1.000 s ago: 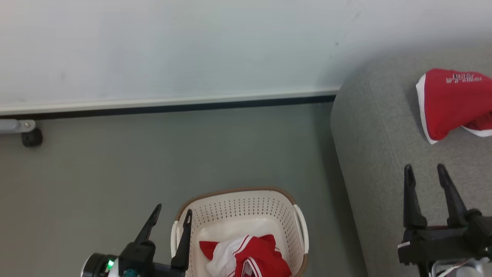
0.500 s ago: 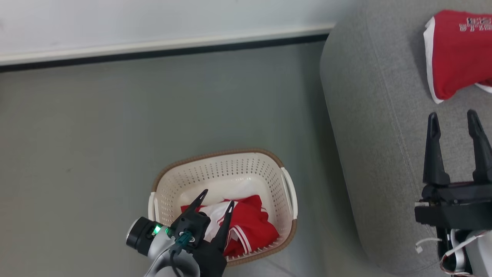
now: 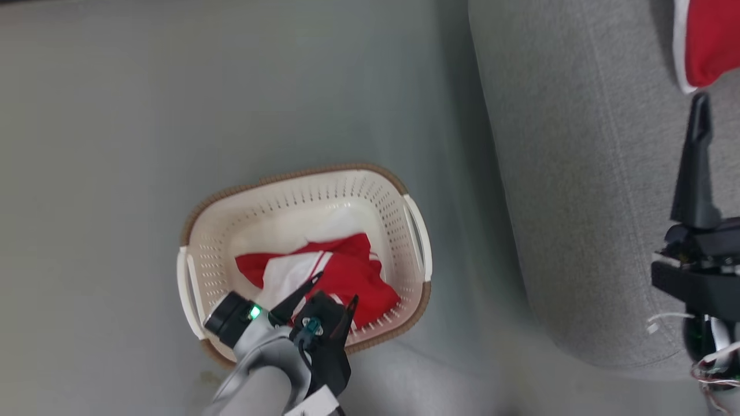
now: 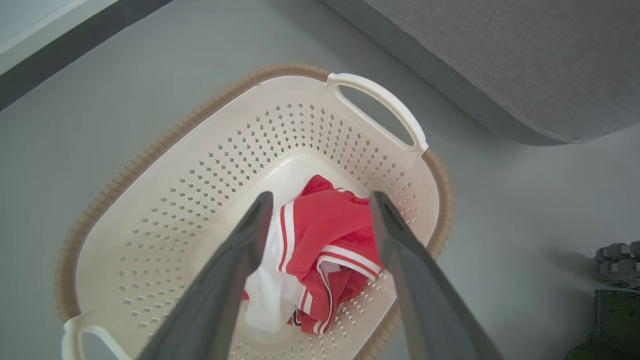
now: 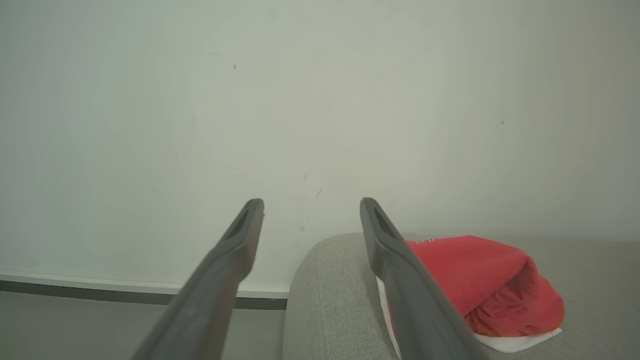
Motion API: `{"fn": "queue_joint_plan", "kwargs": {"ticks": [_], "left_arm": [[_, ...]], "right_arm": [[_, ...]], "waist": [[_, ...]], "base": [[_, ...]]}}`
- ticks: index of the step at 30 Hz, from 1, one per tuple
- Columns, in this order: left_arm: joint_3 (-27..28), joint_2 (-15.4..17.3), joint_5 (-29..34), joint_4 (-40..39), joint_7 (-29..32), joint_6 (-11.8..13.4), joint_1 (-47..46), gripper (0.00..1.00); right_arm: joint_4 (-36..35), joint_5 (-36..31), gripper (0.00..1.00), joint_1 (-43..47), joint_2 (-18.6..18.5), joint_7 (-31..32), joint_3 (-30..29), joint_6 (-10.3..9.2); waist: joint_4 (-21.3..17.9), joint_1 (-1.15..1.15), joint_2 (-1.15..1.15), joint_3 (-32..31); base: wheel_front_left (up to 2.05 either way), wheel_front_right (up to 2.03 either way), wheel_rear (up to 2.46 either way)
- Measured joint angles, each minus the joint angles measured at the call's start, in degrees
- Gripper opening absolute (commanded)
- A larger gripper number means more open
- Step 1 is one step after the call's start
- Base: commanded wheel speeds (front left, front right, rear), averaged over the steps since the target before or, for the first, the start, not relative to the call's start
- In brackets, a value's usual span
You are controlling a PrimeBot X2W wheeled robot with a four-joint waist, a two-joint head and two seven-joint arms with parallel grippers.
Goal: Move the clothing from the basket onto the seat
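A red garment with white panels and striped edging (image 3: pixel 347 274) (image 4: pixel 330 225) lies crumpled in the cream perforated basket (image 3: pixel 324 190) (image 4: pixel 280 130) on the floor. My left gripper (image 3: pixel 336 288) (image 4: pixel 321 196) hangs open above the basket's near side, its fingers straddling the garment from above without touching it. The second red garment (image 3: pixel 708 40) (image 5: pixel 470 270), white-trimmed with small lettering, rests on the grey seat (image 3: pixel 578 144) (image 5: pixel 330 300). My right gripper (image 5: pixel 311 202) is open and empty over the seat, just short of that garment.
The basket stands on grey floor (image 3: pixel 115 144) a little left of the seat's rounded edge (image 4: pixel 500 50). A white wall with a dark baseboard (image 5: pixel 125 292) runs behind. Dark parts of my base (image 4: pixel 617 300) sit at the right of the left wrist view.
The head camera has tilted down, shifting the whole picture. My left gripper has moved from beside the basket's left rim to over the garment inside. Both grippers stay open.
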Motion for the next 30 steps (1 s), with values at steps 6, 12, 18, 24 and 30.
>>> {"fn": "queue_joint_plan", "kwargs": {"ticks": [6,12,18,24,30], "left_arm": [[-0.71,-0.13,0.87,3.70,1.05,0.09,-4.35,1.00],[-0.90,-0.18,1.34,7.03,2.60,0.52,-8.92,1.00],[-0.77,-0.19,1.96,10.36,2.82,1.11,-11.93,1.00],[-0.20,-0.20,2.16,13.24,2.27,2.09,-13.42,1.00],[0.29,-0.16,2.59,15.18,1.41,2.92,-15.47,0.79]], "right_arm": [[-3.09,-0.86,1.00,-2.15,-0.42,0.00,-0.97,0.00],[-5.71,-1.52,1.00,-4.38,-0.37,-0.01,-0.97,-0.01],[-6.44,-2.04,1.00,-6.91,-0.11,-0.02,-1.08,-0.01],[-5.88,-2.37,1.00,-8.22,0.37,-0.02,-0.85,-0.01],[-5.42,-2.81,1.00,-8.84,1.14,-0.02,-0.21,-0.01]], "waist": [[-0.76,0.00,0.00,5.24],[-1.37,0.00,0.00,10.46],[-1.82,0.00,0.00,15.43],[-2.00,0.00,0.00,18.57],[-2.19,-0.01,0.00,19.25]], "base": [[0.00,0.00,0.00],[0.00,0.00,0.00],[0.00,0.00,0.00],[0.00,0.00,0.00],[0.00,0.00,0.00]]}}
